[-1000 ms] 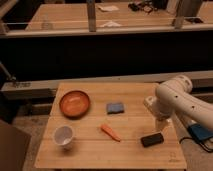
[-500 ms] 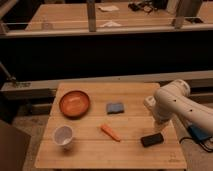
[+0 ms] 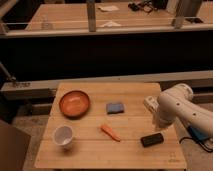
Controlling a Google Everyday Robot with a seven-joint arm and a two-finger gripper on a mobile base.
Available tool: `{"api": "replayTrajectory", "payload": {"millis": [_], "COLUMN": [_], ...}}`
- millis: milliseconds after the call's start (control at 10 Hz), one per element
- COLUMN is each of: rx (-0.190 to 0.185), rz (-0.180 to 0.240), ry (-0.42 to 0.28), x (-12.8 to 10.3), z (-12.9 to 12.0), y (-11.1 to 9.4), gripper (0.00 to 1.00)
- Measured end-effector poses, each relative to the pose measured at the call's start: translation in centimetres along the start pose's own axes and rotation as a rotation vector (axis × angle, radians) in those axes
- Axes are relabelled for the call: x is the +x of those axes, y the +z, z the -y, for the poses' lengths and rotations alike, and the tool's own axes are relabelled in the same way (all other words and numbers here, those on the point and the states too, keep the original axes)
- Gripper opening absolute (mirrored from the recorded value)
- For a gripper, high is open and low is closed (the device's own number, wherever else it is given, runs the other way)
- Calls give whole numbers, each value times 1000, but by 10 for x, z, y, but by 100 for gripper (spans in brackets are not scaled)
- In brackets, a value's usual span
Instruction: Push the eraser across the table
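Note:
The eraser (image 3: 152,139) is a small black block lying on the wooden table (image 3: 90,156) near its front right corner. My white arm (image 3: 174,104) reaches in from the right over the table's right edge. The gripper (image 3: 158,123) is at the arm's lower end, just behind and above the eraser, close to it. It does not touch the eraser.
An orange bowl (image 3: 75,103) stands at the back left, a white cup (image 3: 63,135) at the front left. A blue sponge (image 3: 115,107) lies mid-table, and an orange carrot (image 3: 110,132) in front of it. Dark railings and other tables stand behind.
The arm has shifted slightly at the table's right edge. The eraser and the other objects have not moved.

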State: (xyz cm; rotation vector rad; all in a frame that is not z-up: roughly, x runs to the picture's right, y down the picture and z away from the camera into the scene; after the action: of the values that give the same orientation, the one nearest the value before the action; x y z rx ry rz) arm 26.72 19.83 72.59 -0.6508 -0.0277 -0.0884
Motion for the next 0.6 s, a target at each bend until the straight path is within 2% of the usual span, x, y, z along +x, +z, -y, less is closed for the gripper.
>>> {"api": "replayTrajectory", "payload": {"millis": [200,400,600], "rx": [-7,-20,-23], "rz": [4,10,12], "ry": [-5,-2,-5], "x": [0,2,3], "z": [-5,-20,-23], "y": [2,8,12], "gripper": [31,31,29]}}
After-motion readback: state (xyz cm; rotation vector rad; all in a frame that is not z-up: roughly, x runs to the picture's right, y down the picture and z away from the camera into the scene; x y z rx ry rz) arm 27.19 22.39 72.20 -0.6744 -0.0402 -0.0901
